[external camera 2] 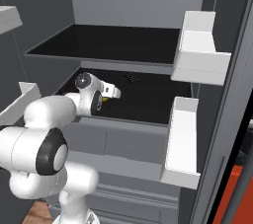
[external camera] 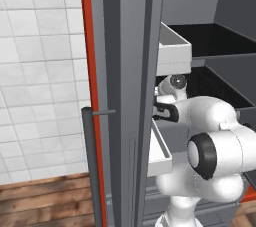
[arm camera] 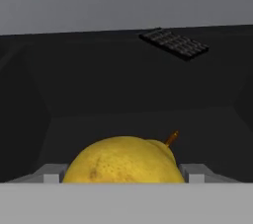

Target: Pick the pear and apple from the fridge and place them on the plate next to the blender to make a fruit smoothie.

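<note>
The fridge (external camera: 125, 71) stands open, and my arm reaches onto its middle black shelf (external camera 2: 148, 99). The pear (arm camera: 121, 161), yellow with a short brown stem, sits between the two fingertips (arm camera: 54, 173) of my gripper (arm camera: 123, 176), which are still open around it. In the right base view, a sliver of the pear (external camera 2: 105, 98) peeks out under the gripper (external camera 2: 112, 93) at the shelf's left front. The apple, the plate and the blender are out of view.
A dark chocolate bar (arm camera: 173, 44) lies further back on the same shelf (external camera 2: 131, 77). White door bins (external camera 2: 197, 50) (external camera 2: 180, 139) hang to the right, and another bin (external camera: 172, 51) sits near the arm. An upper shelf (external camera 2: 113, 43) is close overhead.
</note>
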